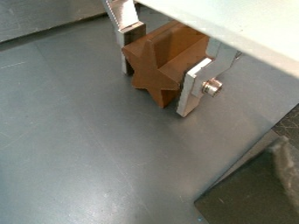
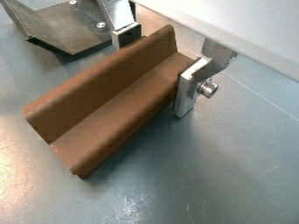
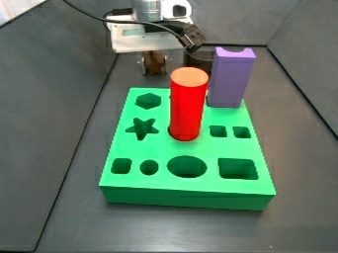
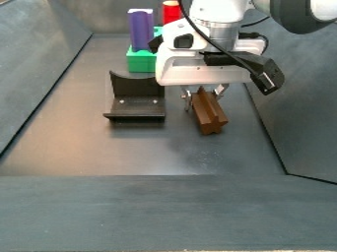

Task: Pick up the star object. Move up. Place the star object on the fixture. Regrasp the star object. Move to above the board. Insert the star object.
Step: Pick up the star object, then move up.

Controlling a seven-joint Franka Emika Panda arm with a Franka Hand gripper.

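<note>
My gripper (image 2: pixel 158 59) is closed around the star object (image 2: pixel 105 105), one silver finger (image 1: pixel 194 87) flat against each long side of the dark brown peg, in both wrist views. The peg lies on its side, low over the grey floor (image 1: pixel 82 149); in a side view it (image 4: pixel 207 111) appears to rest on that floor, though I cannot tell whether it has lifted clear.

Taking the board (image 3: pixel 185 148) as my landmark: I am beyond its far edge, well apart from it, with my gripper (image 3: pixel 154 61) behind the red cylinder (image 3: pixel 188 102) and the purple block (image 3: pixel 232 76) that stand upright on the board. The fixture (image 4: pixel 134 98) sits on the floor just beside the peg, between it and the wall, not touching it.
</note>
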